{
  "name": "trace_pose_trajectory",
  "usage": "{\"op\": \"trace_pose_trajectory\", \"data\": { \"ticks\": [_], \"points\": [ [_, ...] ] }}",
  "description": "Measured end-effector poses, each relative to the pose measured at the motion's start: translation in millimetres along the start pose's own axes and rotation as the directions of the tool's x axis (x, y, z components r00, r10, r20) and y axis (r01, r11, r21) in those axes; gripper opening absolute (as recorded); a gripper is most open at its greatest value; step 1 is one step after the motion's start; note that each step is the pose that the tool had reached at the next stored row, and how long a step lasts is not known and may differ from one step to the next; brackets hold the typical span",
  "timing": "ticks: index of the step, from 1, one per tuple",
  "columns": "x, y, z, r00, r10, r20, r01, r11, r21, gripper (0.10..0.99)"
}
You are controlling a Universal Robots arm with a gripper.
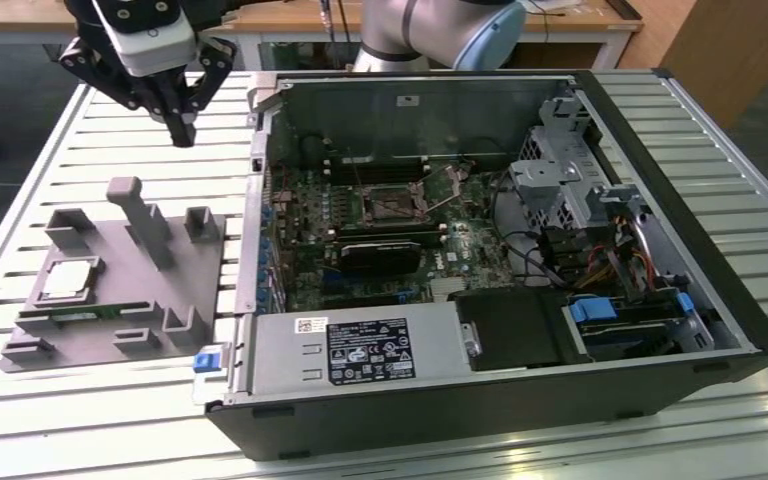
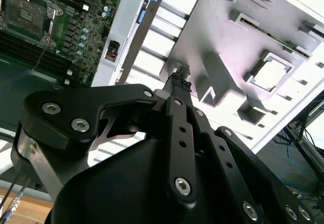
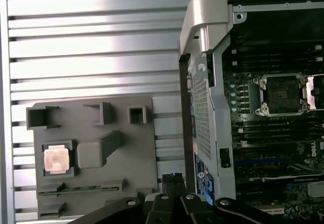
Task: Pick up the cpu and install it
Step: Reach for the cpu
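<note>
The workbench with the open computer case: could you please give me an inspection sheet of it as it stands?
Surface: slatted metal table, carrying an open computer case and a grey holder.
Job's things: chip lies in the holder; socket on the board inside the case is empty.
Clutter: green memory stick in the holder.
Grippers: pincer shut, holding nothing, over the table, apart from the holder.
Cables: wires inside the case.
Surroundings: wooden furniture behind the table.

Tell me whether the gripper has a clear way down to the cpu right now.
Probably yes: the cpu lies uncovered in the grey tray, and the gripper hangs over the table nearby.
</note>
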State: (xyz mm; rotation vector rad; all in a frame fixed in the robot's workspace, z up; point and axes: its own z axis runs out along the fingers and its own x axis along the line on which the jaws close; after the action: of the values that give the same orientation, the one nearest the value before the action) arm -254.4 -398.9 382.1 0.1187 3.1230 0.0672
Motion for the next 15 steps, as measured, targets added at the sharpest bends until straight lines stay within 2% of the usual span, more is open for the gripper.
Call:
{"op": "trace_pose_trajectory", "data": {
  "ticks": [15],
  "points": [
    [16.0, -1.3, 1.3, 1.0000, 0.000, -0.0019, 0.000, 1.0000, 0.000, 0.106]
  ]
}}
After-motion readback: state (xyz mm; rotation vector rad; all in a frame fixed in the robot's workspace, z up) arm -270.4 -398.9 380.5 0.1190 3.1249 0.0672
